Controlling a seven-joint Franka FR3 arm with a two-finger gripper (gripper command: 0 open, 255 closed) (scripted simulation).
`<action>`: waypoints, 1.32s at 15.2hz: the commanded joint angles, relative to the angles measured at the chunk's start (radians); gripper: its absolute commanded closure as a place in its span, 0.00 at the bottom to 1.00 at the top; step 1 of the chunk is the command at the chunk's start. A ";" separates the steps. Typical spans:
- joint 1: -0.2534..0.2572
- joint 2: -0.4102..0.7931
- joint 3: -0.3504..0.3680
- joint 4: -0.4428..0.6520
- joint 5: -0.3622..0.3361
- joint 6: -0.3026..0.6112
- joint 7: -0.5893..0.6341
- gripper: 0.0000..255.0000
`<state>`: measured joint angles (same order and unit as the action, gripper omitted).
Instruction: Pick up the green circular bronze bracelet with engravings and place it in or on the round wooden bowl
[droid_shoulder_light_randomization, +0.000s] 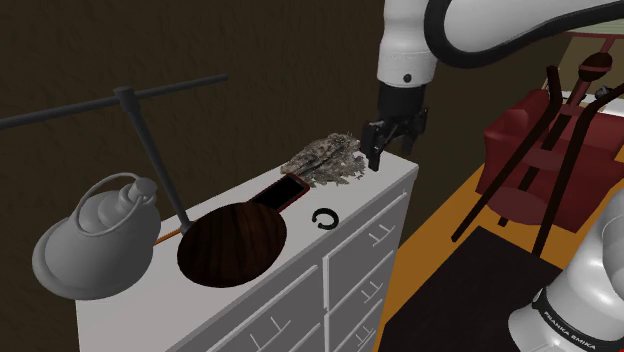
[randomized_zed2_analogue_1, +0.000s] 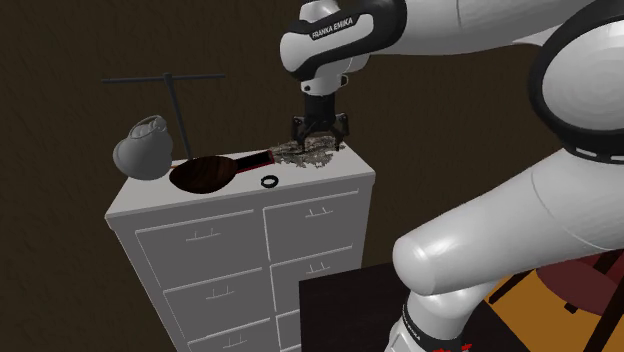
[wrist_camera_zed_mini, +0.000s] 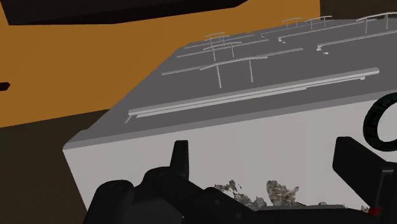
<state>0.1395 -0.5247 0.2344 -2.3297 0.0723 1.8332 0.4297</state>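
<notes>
Hovering above a grey tuft (droid_shoulder_light_randomization: 325, 158) at the dresser's (droid_shoulder_light_randomization: 385, 185) corner, the gripper (droid_shoulder_light_randomization: 395, 150) was pictured with its fingers spread. The dark-green bracelet (droid_shoulder_light_randomization: 323, 220) was seen lying flat on the dresser, just beside the dark wooden bowl (droid_shoulder_light_randomization: 232, 243).

Cut off at the wrist view's edge: the bracelet (wrist_camera_zed_mini: 369, 124), seen as a dark arc. Too small in both exterior views to tell any engraving. Half hidden behind the dark bowl (droid_shoulder_light_randomization: 233, 243) and under a speckled heap (droid_shoulder_light_randomization: 328, 158): a red-rimmed flat thing (droid_shoulder_light_randomization: 289, 190). Cropped by the shoulder view's lower edge: the white drawer chest (droid_shoulder_light_randomization: 350, 260).
</notes>
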 joint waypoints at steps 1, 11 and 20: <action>0.011 0.037 0.032 0.021 0.012 0.021 0.039 0.00; 0.049 0.314 0.204 0.237 -0.009 0.099 0.266 0.00; 0.052 0.359 0.219 0.175 -0.024 0.204 0.288 0.00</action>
<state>0.1917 -0.1681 0.4538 -2.1469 0.0490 2.0266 0.7179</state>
